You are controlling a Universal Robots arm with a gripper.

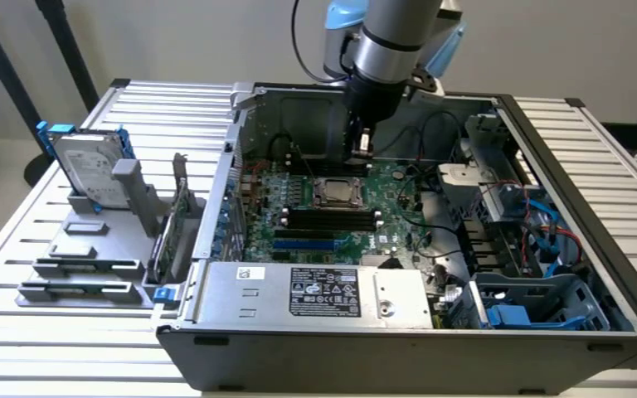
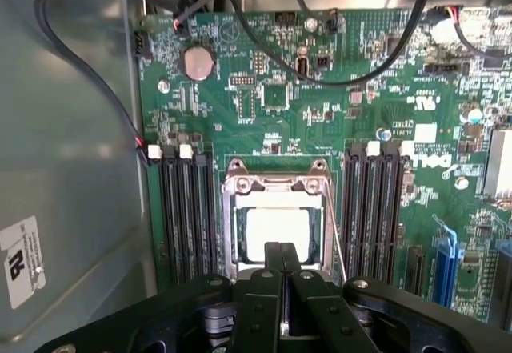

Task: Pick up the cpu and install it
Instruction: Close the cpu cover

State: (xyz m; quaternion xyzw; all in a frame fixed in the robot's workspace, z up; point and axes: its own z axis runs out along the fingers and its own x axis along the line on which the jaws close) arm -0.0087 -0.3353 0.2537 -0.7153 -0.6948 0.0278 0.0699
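Note:
The cpu [image 2: 276, 226], a flat silvery square, lies inside the metal socket frame [image 2: 240, 185] on the green motherboard [image 2: 272, 97]. In the exterior view the cpu [image 1: 337, 192] sits in the socket at the middle of the open computer case [image 1: 584, 249]. My gripper [image 1: 361, 153] hangs just above and behind the socket. In the wrist view its two black fingers [image 2: 272, 261] are pressed together with nothing between them, their tips over the near edge of the cpu.
Black memory slots flank the socket. A hard drive with a blue bracket [image 1: 89, 170] stands on a grey rack [image 1: 86, 265] at the exterior view's left. Cables [image 2: 376, 65] cross the board. A power supply [image 1: 313, 290] fills the front left of the case.

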